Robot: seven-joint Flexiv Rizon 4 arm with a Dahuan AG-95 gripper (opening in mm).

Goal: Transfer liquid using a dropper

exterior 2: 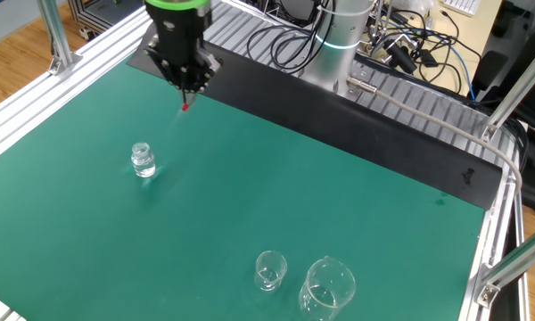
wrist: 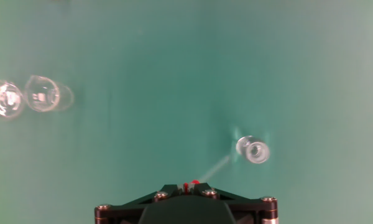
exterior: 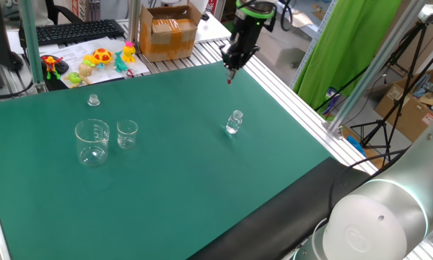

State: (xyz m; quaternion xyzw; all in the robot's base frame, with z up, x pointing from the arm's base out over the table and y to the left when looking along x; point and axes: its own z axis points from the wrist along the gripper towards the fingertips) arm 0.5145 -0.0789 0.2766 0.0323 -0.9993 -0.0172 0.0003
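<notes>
My gripper [exterior: 231, 72] is clamped on the dropper [exterior 2: 186, 106], high above the mat, the bottle [wrist: 253, 150] at four o'clock in the hand view. Carrying it could shake out liquid.

A robotics lab: aluminium frame rails [exterior: 361, 79], tangled cables [exterior 2: 285, 40], camera tripod [exterior: 390, 108], green mat-covered table [exterior: 173, 180].
</notes>
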